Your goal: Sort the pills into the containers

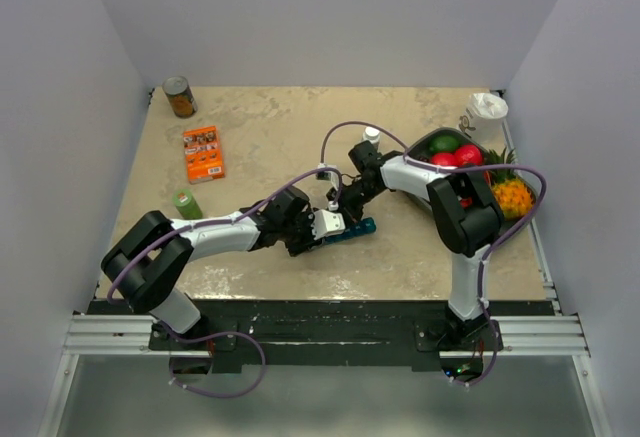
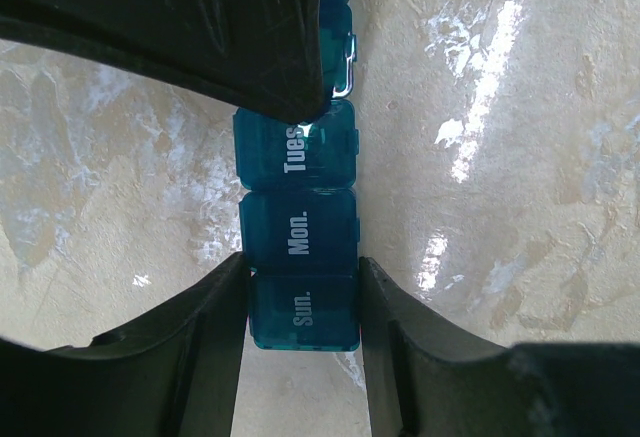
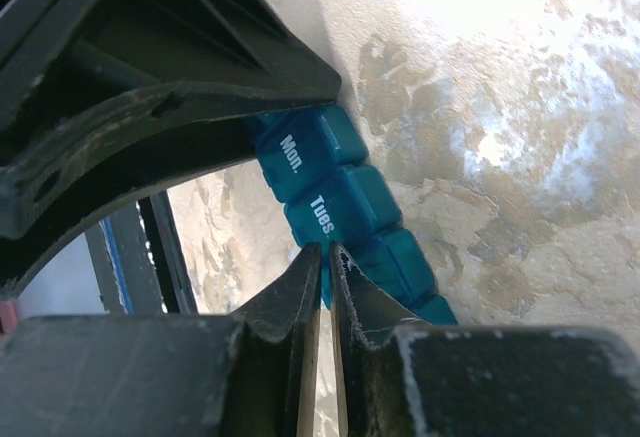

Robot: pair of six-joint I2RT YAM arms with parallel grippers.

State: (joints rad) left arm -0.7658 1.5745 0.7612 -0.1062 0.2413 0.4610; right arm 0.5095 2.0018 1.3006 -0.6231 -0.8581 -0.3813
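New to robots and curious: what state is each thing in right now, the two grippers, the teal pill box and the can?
pill organiser, flat on the table, visible lids shut.
left gripper, closed on the pill organiser's Sun. end.
right gripper, shut, tips at the pill organiser's edge by Tues.
can, upright.

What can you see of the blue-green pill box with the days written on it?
The pill box is a narrow strip of see-through teal plastic, made of small square compartments in a row. It lies flat on the marbled table. White letters read Sun., Mon. and Tues., and those lids look shut. The left tool clamps the Sun. end from both sides. The right tool is closed, with its tips at the edge of the Tues. compartment.
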